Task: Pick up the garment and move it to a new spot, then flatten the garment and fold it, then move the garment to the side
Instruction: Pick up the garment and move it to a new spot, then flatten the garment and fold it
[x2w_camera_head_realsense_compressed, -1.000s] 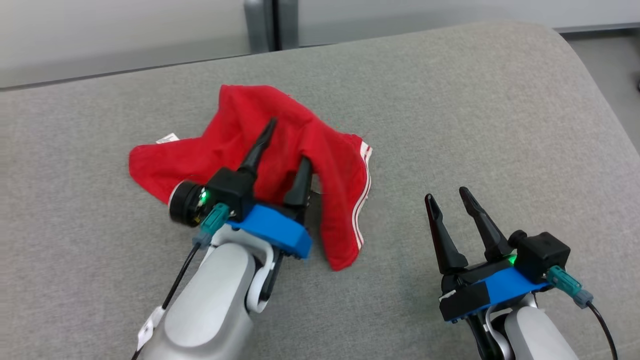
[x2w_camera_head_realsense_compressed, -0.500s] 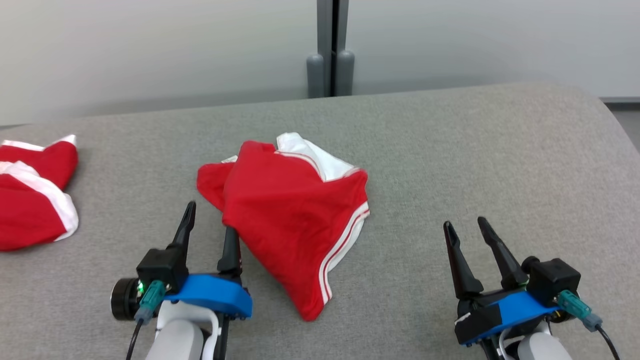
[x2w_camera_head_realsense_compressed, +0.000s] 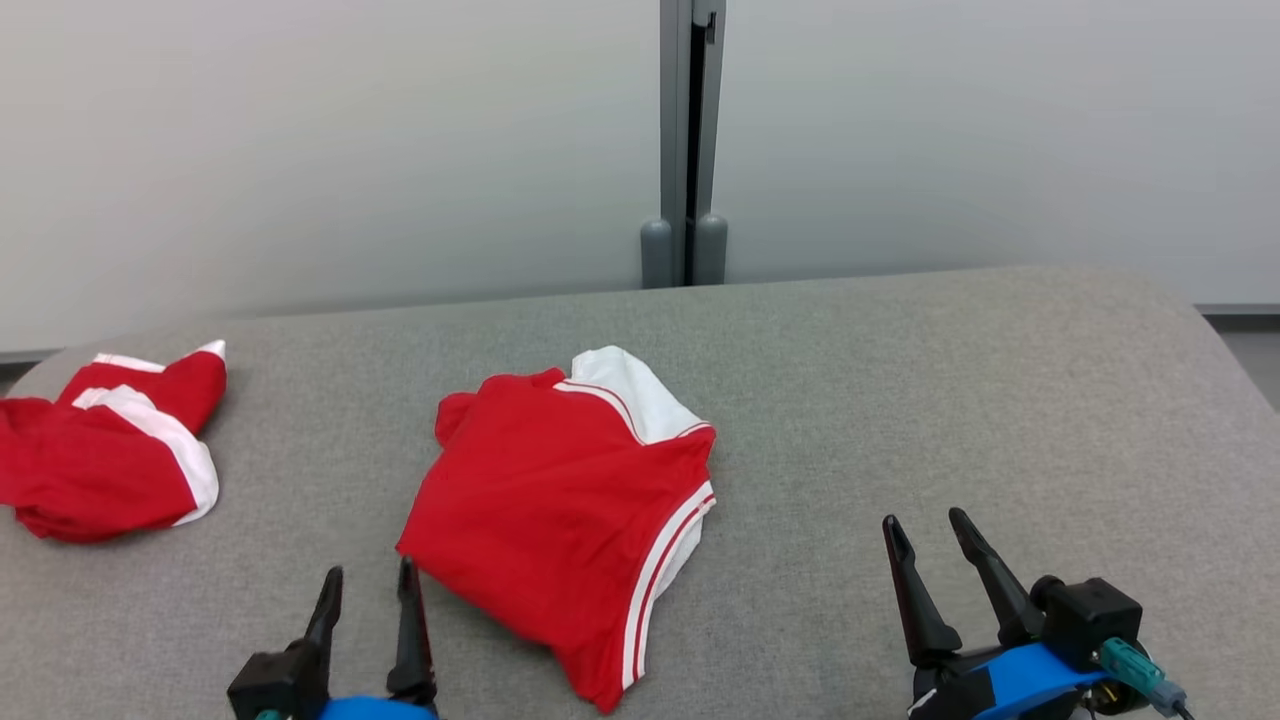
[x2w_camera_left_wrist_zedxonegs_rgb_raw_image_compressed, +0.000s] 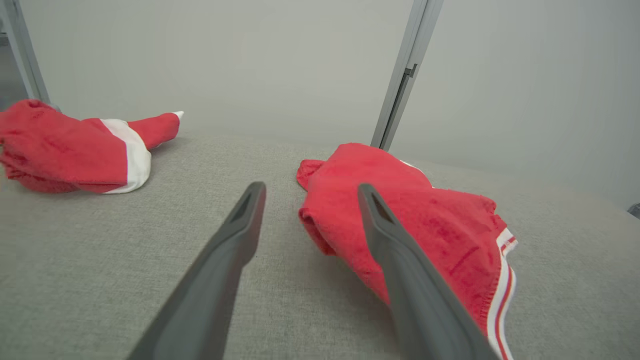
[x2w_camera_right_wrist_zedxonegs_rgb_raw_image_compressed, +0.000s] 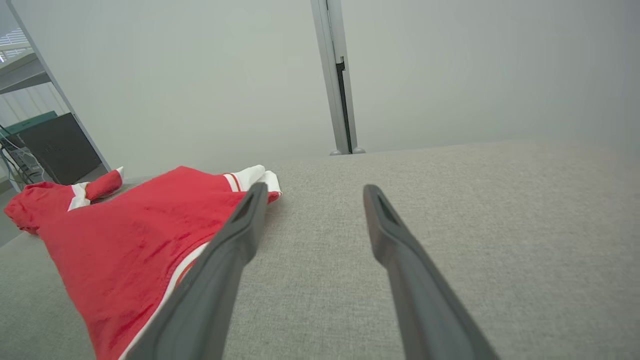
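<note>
The red garment lies on the grey counter, a little left of centre. It is loosely crumpled. A white panel sticks out at its far edge, and white stripes run along its right edge down to a point at the near side.

The left hand sits at the near left, its two dark fingers spread apart and grasping nothing. Its right finger stands just beside the garment's near left corner. Whether it touches the cloth cannot be told. In the left wrist view that finger crosses in front of the red fabric while the other finger is over bare counter.

The right hand sits at the near right, released as well, fingers apart and empty. It is over bare counter, well apart from the garment's striped edge.

A second garment, red with a white band, lies bunched at the counter's far left edge. Behind the counter stands a pale wall with a grey post at its middle.
</note>
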